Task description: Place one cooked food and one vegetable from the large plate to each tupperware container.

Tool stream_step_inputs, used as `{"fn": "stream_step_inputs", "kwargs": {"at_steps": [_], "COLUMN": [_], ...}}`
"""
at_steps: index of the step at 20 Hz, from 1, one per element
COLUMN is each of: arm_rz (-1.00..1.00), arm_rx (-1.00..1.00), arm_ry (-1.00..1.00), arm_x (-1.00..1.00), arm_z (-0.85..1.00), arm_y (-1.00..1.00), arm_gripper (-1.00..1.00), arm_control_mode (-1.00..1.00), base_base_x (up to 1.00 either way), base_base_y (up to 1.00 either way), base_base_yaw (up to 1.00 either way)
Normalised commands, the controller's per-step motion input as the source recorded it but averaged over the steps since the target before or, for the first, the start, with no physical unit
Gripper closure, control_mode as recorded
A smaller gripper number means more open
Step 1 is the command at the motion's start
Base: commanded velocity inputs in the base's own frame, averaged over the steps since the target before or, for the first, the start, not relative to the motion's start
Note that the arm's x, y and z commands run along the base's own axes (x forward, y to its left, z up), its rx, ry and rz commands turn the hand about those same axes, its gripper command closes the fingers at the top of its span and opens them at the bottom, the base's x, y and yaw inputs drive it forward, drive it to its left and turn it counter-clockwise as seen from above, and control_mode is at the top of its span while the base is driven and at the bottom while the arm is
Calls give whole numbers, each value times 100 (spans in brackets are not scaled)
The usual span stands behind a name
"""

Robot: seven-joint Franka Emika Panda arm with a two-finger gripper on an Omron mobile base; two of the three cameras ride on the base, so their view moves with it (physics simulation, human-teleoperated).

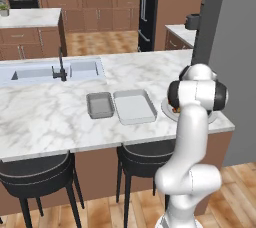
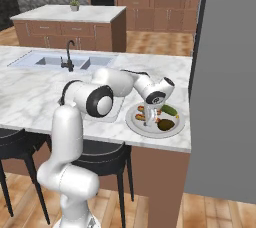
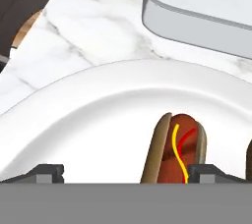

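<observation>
Sitting beside two trays [image 1: 100, 105] [image 1: 135, 106], one plate [image 2: 134, 120] bears two hot dogs [image 3: 174, 150].

The large plate [image 2: 134, 123], round and pale, lies flat near the worktop's right end and carries two hot dogs [image 3: 174, 152], a green vegetable [image 2: 168, 109] and a dark brown piece [image 2: 165, 124]. To its left, side by side, the larger light grey tray [image 1: 134, 106] and the small darker tray [image 1: 99, 104] both lie empty.
</observation>
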Motion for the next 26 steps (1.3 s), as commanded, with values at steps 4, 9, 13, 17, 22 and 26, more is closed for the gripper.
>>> {"fn": "stream_step_inputs", "kwargs": {"at_steps": [4,9,13,17,22,26], "arm_rz": [2,4,2,0,0,0], "arm_rx": [0,0,0,0,0,0], "arm_ry": [-6,-7,-8,-7,-3,0], "arm_x": [29,26,14,4,0,0], "arm_z": [-35,-26,-39,-55,-37,-30], "arm_y": [0,0,0,1,0,0], "arm_gripper": [-100,-100,-100,100,100,100], "arm_control_mode": [-100,-100,-100,-100,-100,-100], "base_base_x": [0,0,0,0,0,0], "base_base_y": [0,0,0,0,0,0], "base_base_yaw": [0,0,0,0,0,0]}}
